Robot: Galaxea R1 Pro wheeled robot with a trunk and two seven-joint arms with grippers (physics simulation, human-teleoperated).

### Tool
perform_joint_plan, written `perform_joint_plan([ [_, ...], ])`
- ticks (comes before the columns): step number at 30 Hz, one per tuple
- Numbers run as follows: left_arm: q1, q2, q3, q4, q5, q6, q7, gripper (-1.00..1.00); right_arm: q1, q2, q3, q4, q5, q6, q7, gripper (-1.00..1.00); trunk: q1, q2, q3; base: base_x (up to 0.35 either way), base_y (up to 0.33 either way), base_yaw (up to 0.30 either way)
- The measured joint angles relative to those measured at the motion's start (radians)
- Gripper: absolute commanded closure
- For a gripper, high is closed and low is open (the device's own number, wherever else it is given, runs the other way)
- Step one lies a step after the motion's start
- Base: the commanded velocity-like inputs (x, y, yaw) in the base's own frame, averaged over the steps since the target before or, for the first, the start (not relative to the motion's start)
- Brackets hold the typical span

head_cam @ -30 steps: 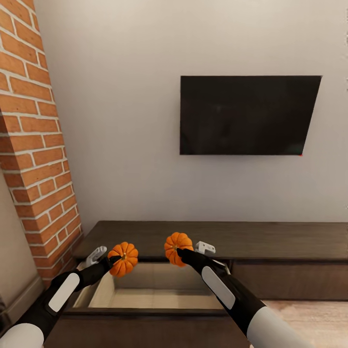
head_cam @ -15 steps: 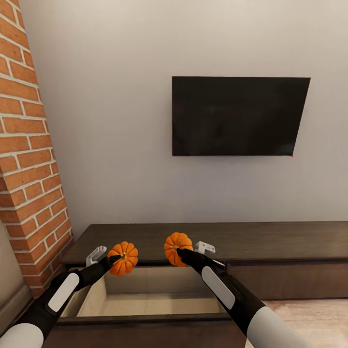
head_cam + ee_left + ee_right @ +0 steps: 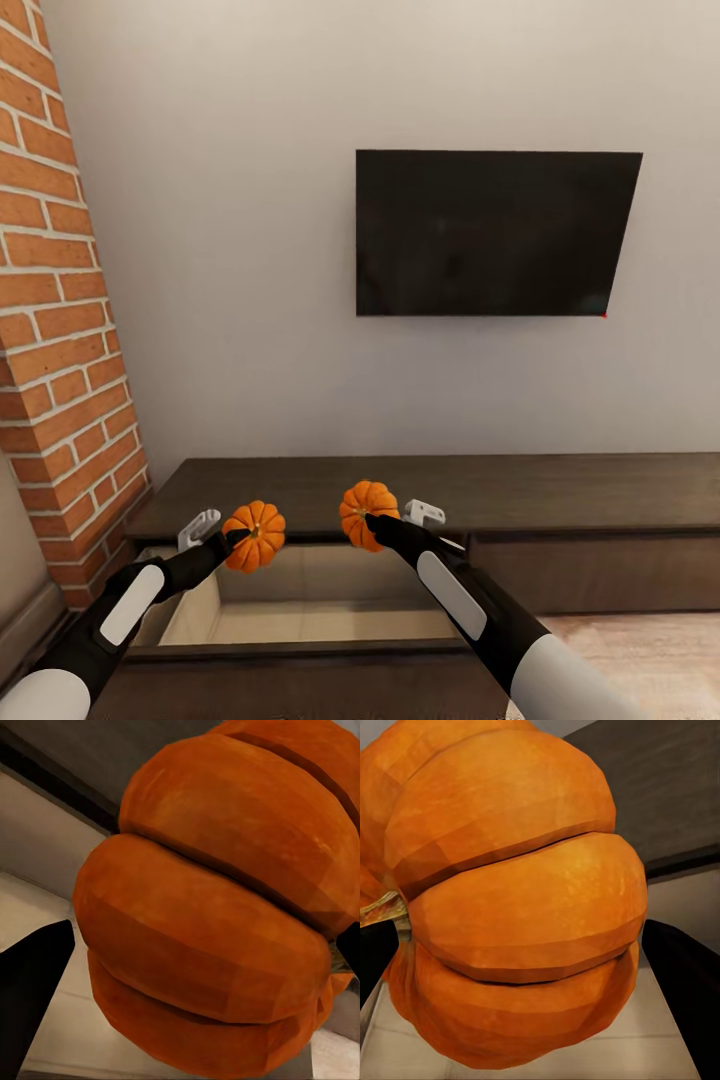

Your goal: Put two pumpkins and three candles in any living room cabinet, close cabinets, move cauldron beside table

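Observation:
Each of my grippers holds a bright-orange ribbed pumpkin in the air. The left gripper (image 3: 245,535) is shut on one pumpkin (image 3: 256,535), close up in the left wrist view as pumpkin (image 3: 217,907). The right gripper (image 3: 368,518) is shut on the other pumpkin (image 3: 366,513), close up in the right wrist view as pumpkin (image 3: 510,907). Both hang above the pulled-out left front of the long dark-brown cabinet (image 3: 560,495), whose pale inside (image 3: 320,620) lies open below them. The right front (image 3: 600,575) is shut. Candles, cauldron and table are out of view.
A black TV (image 3: 495,235) hangs on the grey wall above the cabinet. A red brick column (image 3: 55,330) stands at the left, close to the cabinet's end. Pale wooden floor (image 3: 640,660) shows at the lower right.
The view has swung a little to the right and slightly down, so the brick column and TV sit differently in the picture. Both arms and their pumpkins hold the same pose.

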Motion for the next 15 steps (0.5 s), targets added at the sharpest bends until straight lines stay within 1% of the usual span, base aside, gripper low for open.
perform_joint_plan([
  [15, 0.000, -0.002, -0.003, 0.009, -0.004, -0.004, 0.007, 1.00, 0.000, 0.001, 0.001, 0.003, -0.006, 0.012, -0.004, 1.00, 0.058, -0.105, -0.047, 0.000, 0.000, 0.000],
])
